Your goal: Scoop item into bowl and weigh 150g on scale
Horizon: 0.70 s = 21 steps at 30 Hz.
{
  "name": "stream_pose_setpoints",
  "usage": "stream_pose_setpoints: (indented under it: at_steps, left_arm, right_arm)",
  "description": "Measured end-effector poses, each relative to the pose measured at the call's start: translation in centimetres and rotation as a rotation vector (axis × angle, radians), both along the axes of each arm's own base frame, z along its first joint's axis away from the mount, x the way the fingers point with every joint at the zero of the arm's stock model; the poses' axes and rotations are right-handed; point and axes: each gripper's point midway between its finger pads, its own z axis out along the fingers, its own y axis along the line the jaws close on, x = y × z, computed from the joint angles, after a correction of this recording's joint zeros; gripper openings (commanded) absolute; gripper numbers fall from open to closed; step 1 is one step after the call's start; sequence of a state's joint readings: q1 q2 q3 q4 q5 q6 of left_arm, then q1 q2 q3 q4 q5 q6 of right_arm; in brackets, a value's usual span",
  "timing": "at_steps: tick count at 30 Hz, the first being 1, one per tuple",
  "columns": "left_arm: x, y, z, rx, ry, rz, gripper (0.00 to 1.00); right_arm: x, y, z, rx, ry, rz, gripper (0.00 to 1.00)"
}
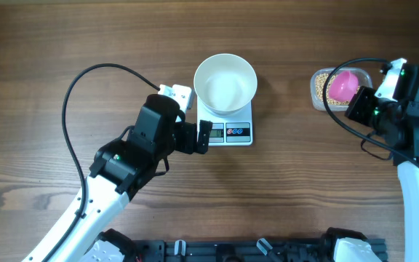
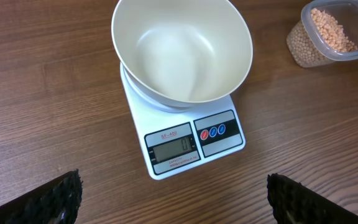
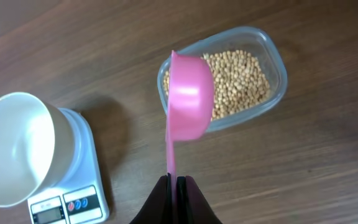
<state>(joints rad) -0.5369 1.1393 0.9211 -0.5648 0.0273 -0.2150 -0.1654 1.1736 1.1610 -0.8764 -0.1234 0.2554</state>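
Well, dark wood table (image 1: 49, 36) all round. The bowl (image 1: 225, 84) sits empty on the scale (image 1: 237, 132); the beans (image 3: 238, 84) lie in a clear tub (image 3: 277, 68), well apart. The left gripper (image 2: 176, 196) gapes wide near the scale. The right gripper (image 3: 174, 183) pinches a pink scoop (image 3: 190, 96) over the tub. Only the left wrist view shows the display's zero.

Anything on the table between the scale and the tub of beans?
No. Only bare tabletop lies between the scale and the bean tub; the overhead view shows it clearly.

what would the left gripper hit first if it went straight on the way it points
Probably the scale, at its display edge, straight ahead of the open left gripper; the bowl sits further back.
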Motion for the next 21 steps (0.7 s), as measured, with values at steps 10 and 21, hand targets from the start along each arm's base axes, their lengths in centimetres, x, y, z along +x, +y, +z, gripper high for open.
stream_pose_setpoints:
  at_steps: [10,21]
  left_arm:
    - [0.0,0.0,0.0,0.0,0.0,0.0,1.0]
    - [0.0,0.0,0.0,0.0,0.0,0.0,1.0]
  right_arm:
    - [0.6,0.0,1.8,-0.047,-0.084,0.042,0.04]
    - [0.0,0.1,1.8,-0.061,-0.074,0.06,0.04]
